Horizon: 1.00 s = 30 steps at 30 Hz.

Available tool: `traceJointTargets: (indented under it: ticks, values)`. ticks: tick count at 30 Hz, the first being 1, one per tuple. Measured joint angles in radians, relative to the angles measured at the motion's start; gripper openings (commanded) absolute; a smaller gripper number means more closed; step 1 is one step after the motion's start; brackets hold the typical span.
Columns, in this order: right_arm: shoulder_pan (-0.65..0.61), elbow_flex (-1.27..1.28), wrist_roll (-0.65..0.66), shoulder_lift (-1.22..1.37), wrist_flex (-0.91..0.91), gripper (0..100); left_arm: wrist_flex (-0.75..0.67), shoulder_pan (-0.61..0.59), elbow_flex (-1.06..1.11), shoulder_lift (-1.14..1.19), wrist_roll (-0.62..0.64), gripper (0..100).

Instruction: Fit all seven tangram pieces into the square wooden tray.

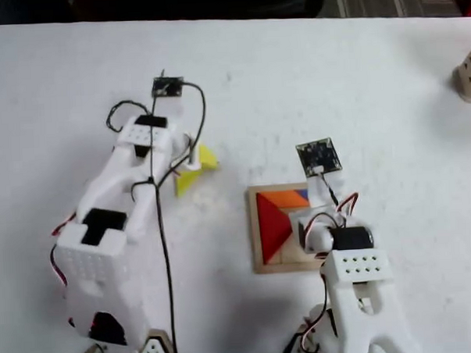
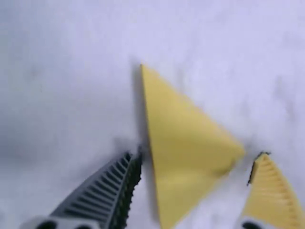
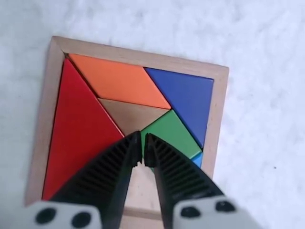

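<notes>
Straddling a flat yellow triangle piece (image 2: 186,138), the left pincer (image 2: 196,160) gapes, gripping nothing. The piece lies between its fingers, untrayed (the last one, I judge). Beneath the clenched, empty right pincer (image 3: 143,143), the square wooden tray (image 3: 138,58) holds the other coloured pieces (image 3: 119,81), with one gap unfilled. The white tabletop (image 1: 333,78) bears a beige perforated block (image 1: 469,76) at its right edge.

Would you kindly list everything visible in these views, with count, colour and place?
table: one, white, under everything
wooden tray: one, light wood, on the table
red triangle: one, in the tray
orange parallelogram: one, in the tray
blue triangle: one, in the tray
green square: one, in the tray
brown triangle: one, in the tray
yellow triangle: one, on the table outside the tray
perforated object: one, cream, high view's right edge
left gripper: open, astride the yellow triangle
right gripper: shut, over the tray
</notes>
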Motion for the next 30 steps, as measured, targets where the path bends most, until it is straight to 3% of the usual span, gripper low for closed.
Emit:
traceJointTargets:
  ticks: [20,30]
  values:
    - [0.0,0.0,0.0,0.0,0.0,1.8,0.012,0.003,-0.118,0.071,0.0,17]
    - [-0.002,0.0,0.0,0.0,0.0,1.8,0.068,0.011,-0.147,0.051,-0.025,16]
